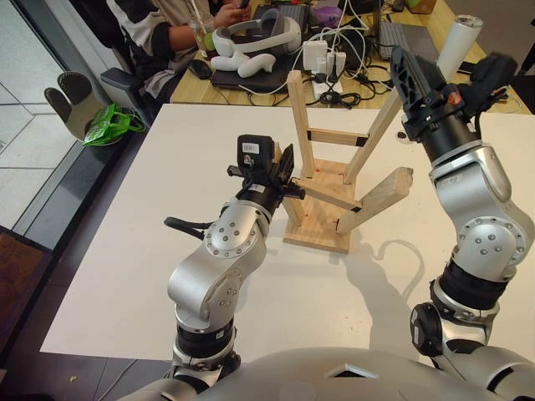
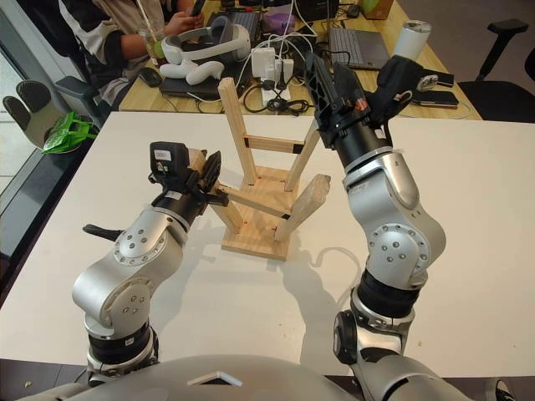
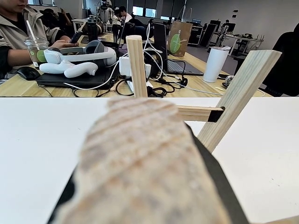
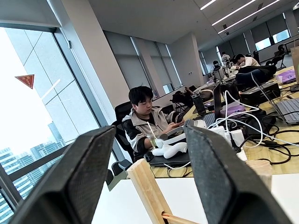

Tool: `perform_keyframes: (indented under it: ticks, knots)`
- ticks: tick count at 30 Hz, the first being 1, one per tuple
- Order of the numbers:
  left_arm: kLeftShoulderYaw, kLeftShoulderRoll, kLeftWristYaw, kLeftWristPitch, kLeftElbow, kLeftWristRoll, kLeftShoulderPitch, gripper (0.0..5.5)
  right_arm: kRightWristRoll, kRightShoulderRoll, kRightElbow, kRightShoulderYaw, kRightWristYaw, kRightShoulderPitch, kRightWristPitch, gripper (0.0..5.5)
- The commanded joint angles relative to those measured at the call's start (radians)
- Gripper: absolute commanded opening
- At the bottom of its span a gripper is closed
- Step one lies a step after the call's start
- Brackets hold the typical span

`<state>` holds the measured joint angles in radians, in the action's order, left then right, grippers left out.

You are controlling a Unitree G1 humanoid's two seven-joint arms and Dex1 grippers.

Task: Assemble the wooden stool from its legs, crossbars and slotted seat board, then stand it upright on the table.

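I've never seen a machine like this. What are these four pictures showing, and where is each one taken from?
It is a humanoid robot with two arms, each ending in a two-fingered gripper. Two pictures look down from cameras in its head; the other two come from a camera on each wrist. On the white table a wooden stool sits upside down, seat board flat, legs pointing up. The left gripper clamps one leg. The right gripper is raised and open, near the top of another leg.

Bright, soft shadows — fg blur
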<state>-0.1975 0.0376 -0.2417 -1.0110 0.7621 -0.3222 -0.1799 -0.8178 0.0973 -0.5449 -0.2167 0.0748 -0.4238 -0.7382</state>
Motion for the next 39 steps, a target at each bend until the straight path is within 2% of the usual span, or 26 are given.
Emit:
perform_keyframes:
  ticks: [1, 6, 13, 16, 21, 23, 25, 32, 39]
  knots:
    - [-0.014, 0.021, 0.012, -0.065, -0.057, 0.035, 0.044, 1.01, 0.001, 0.023, 0.003, 0.011, -0.006, 0.001, -0.009, 2.78]
    - [-0.013, 0.017, 0.021, -0.069, -0.052, 0.051, 0.05, 1.01, 0.007, 0.062, 0.018, 0.013, -0.026, -0.044, 0.0, 2.78]
    - [0.001, 0.01, 0.022, -0.07, -0.051, 0.064, 0.059, 1.01, -0.133, 0.147, 0.097, -0.13, -0.053, -0.22, 0.009, 2.78]
    - [0.001, 0.005, 0.021, -0.068, -0.054, 0.069, 0.062, 1.01, -0.329, 0.285, 0.191, -0.22, -0.19, -0.245, -0.088, 2.78]
    - [0.002, -0.006, 0.019, -0.064, -0.056, 0.08, 0.062, 1.01, -0.603, 0.553, 0.312, -0.292, -0.494, -0.18, -0.304, 2.78]
    - [-0.002, -0.011, 0.017, -0.063, -0.052, 0.085, 0.067, 1.01, -0.594, 0.66, 0.297, -0.269, -0.647, -0.097, -0.37, 2.78]
    - [-0.007, -0.014, 0.019, -0.062, -0.055, 0.091, 0.067, 1.01, -0.573, 0.716, 0.257, -0.236, -0.745, -0.025, -0.399, 2.78]
    - [-0.013, -0.017, 0.038, -0.06, -0.064, 0.109, 0.058, 1.01, -0.476, 0.761, 0.097, -0.137, -0.88, 0.137, -0.356, 2.78]
    - [-0.017, -0.017, 0.05, -0.063, -0.06, 0.118, 0.064, 1.01, -0.313, 0.835, 0.079, -0.09, -0.996, 0.217, -0.262, 2.78]
